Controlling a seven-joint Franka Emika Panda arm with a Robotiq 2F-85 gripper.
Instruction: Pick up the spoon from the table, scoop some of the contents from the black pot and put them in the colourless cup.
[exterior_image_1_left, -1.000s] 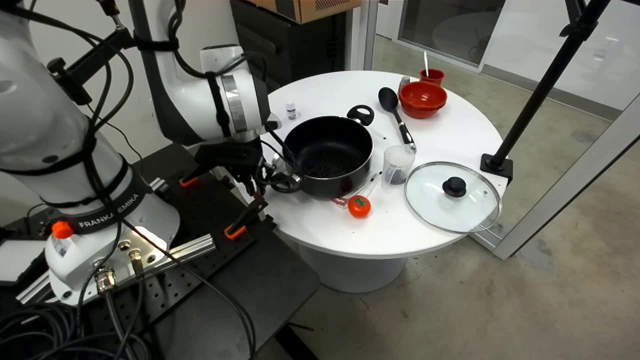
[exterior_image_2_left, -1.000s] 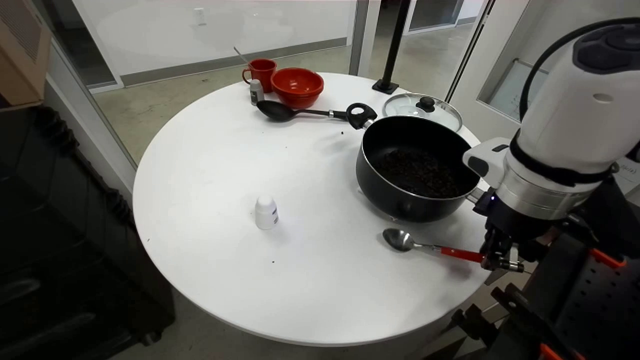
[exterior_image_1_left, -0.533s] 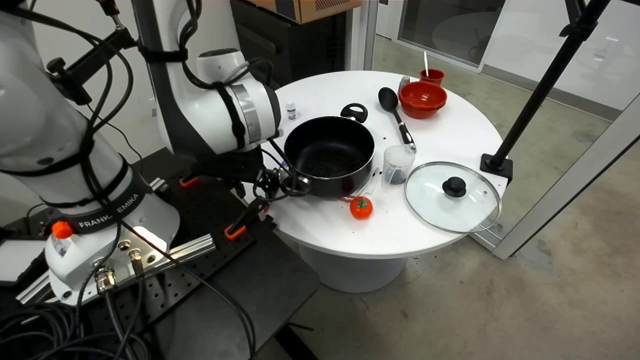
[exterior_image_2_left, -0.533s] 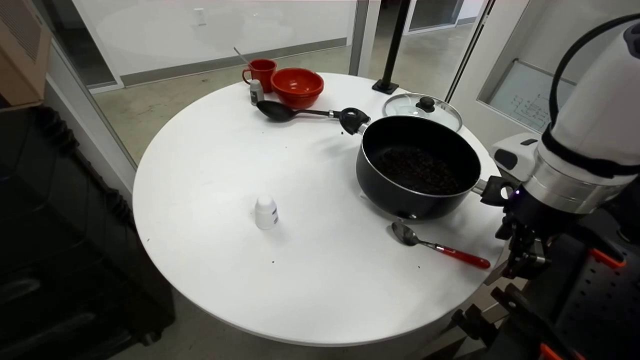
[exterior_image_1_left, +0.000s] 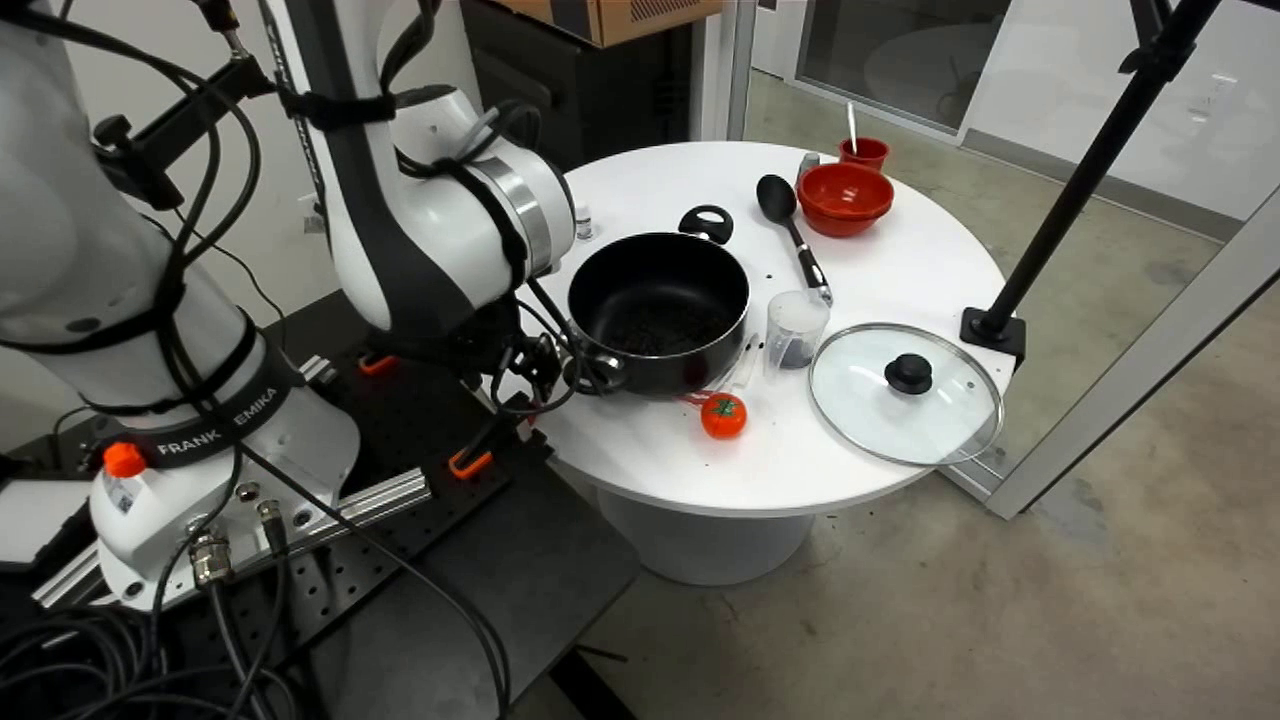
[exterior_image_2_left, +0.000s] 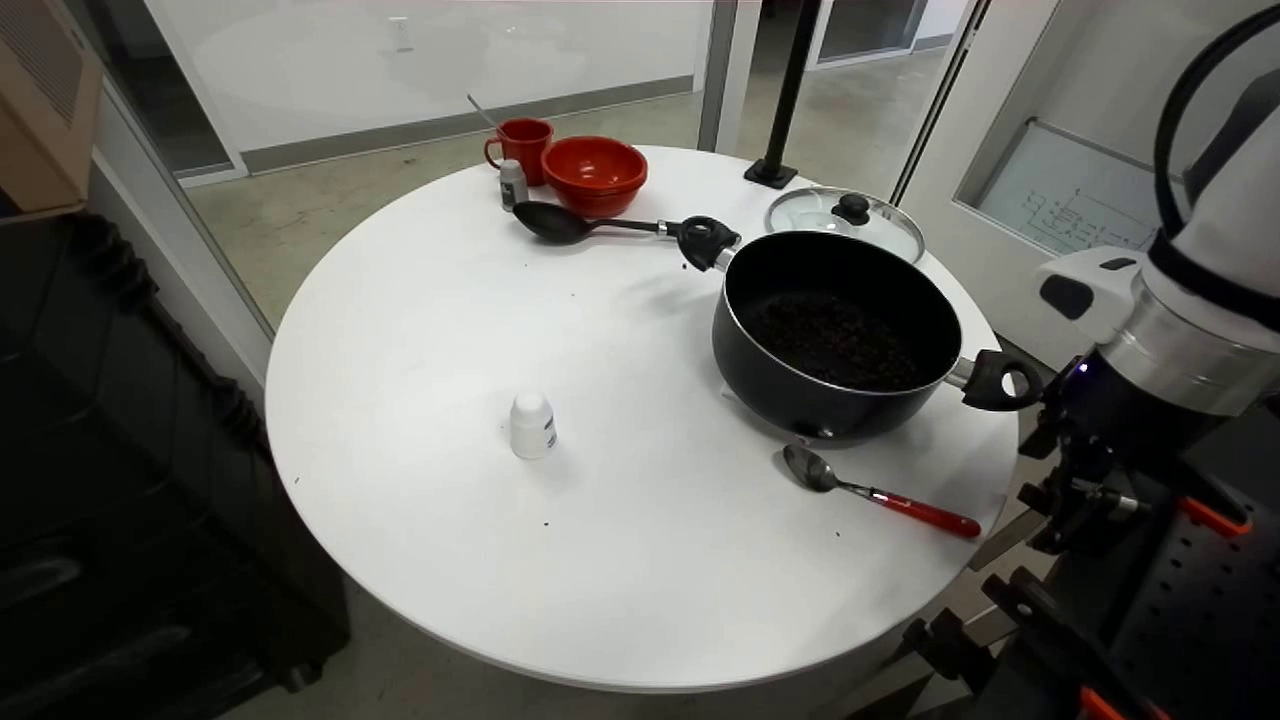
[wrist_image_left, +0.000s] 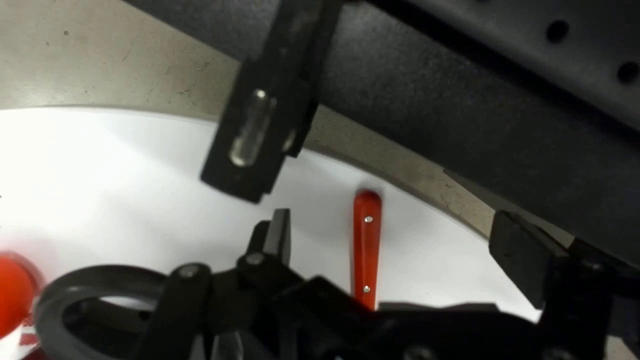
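Gaping wide and empty, the gripper (wrist_image_left: 395, 242) hangs near the red-handled spoon (exterior_image_2_left: 882, 497), tomato (exterior_image_1_left: 723, 415) and handle (exterior_image_2_left: 986, 383) of the black pot (exterior_image_2_left: 790, 398), dark bits (exterior_image_2_left: 838, 342) inside; the colourless cup (exterior_image_1_left: 798, 314) holds something dark (exterior_image_1_left: 795, 352).

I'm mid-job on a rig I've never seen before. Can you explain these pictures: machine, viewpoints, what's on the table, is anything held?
The machine is one white robot arm ending in a black two-fingered gripper. Two pictures come from cameras standing outside it, in different places; the third comes from a camera on its wrist. The white table carries a black pot with dark contents, a clear cup beside it, a glass lid, a tomato, a black serving spoon, stacked red bowls, a red mug, a small white bottle and a red-handled spoon near the pot. Nothing is held: in the wrist view the jaws stand open, and an exterior view shows that spoon lying apart from them.
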